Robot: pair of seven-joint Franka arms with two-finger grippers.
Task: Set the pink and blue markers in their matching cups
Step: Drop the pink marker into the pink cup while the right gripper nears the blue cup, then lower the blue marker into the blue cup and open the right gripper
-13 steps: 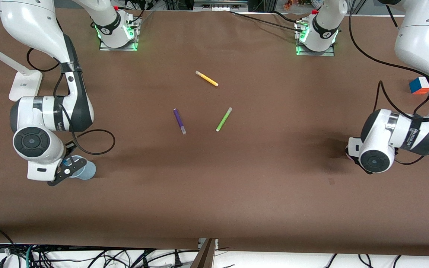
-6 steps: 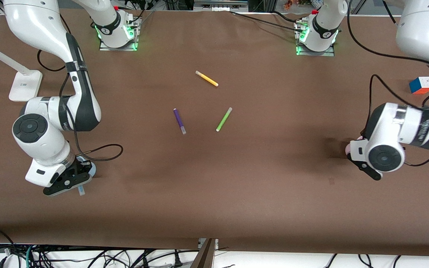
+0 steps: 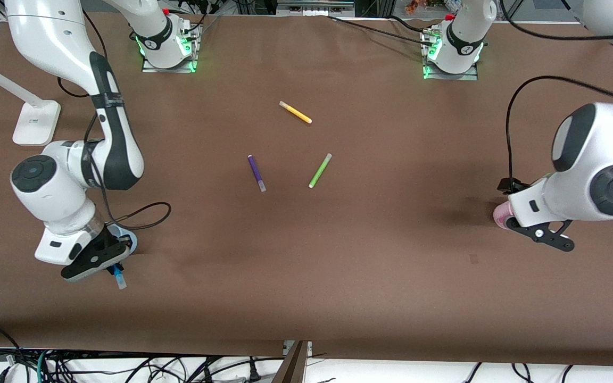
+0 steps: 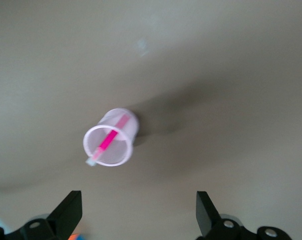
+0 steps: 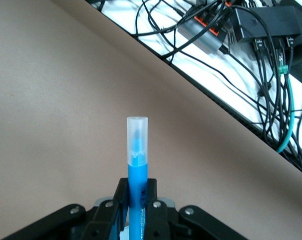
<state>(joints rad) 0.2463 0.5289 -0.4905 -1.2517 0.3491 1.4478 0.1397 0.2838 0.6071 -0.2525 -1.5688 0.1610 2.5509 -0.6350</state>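
Observation:
The pink marker [image 4: 109,139] stands slanted inside the pale pink cup [image 4: 110,145], which is upright on the brown table. My left gripper [image 4: 138,215] hangs open above and beside that cup with nothing between its fingers; in the front view it [image 3: 548,238] is up next to the pink cup [image 3: 499,214] at the left arm's end of the table. My right gripper [image 5: 137,192] is shut on the blue marker [image 5: 137,165], whose pale cap sticks out past the fingers. In the front view it [image 3: 110,264] holds the blue marker [image 3: 118,277] just beside the pale blue cup [image 3: 131,242], which it mostly hides.
A purple marker [image 3: 256,172], a lime green marker [image 3: 320,170] and a yellow marker [image 3: 295,112] lie in the middle of the table. A white lamp base [image 3: 35,122] stands at the right arm's end. Cables [image 5: 251,55] hang past the table's front edge.
My left gripper opened and lifted away from the pink cup, leaving the pink marker in it. My right gripper carried the blue marker off the blue cup toward the front edge.

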